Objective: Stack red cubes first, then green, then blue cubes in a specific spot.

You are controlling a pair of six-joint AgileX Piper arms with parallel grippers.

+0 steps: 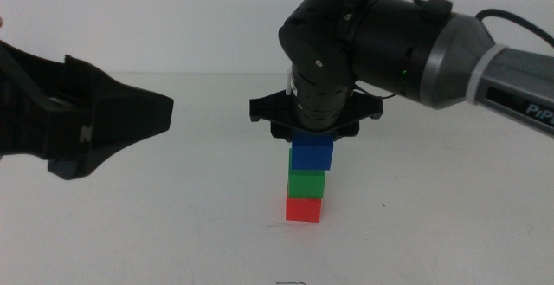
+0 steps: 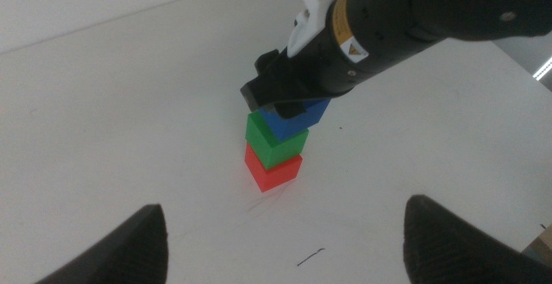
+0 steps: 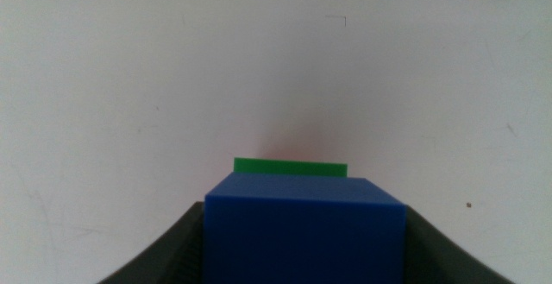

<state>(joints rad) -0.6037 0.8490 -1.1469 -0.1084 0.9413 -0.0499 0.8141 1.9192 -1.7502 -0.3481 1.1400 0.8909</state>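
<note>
Stacking is reaching its last layer: the right gripper [image 1: 313, 136] is reaching in from the right edge of the bench and poising over the tower near the bench's centre, its jaws closing on the sides of the blue cube [image 1: 312, 154]. That cube is being held just above the green cube [image 1: 306, 184], which is resting on the red cube [image 1: 304, 208], which is touching the white bench [image 1: 173, 224]. Judged from this order, only the lowering and the release are remaining. The grip is being applied from directly above, probably so that the cube descends square and the lower cubes are not being pushed sideways.

The left gripper [image 2: 285, 241] is waiting well apart toward the left edge, jaws spread wide and holding nothing.

The middle view is showing the blue cube held slightly offset toward the right edge relative to the green one. The left wrist view is showing the blue cube [image 2: 295, 120] turned a little against the green cube [image 2: 269, 137]. The right wrist view is showing only a thin green strip [image 3: 290, 167] beyond the blue cube [image 3: 304, 228], with red hidden.
</note>
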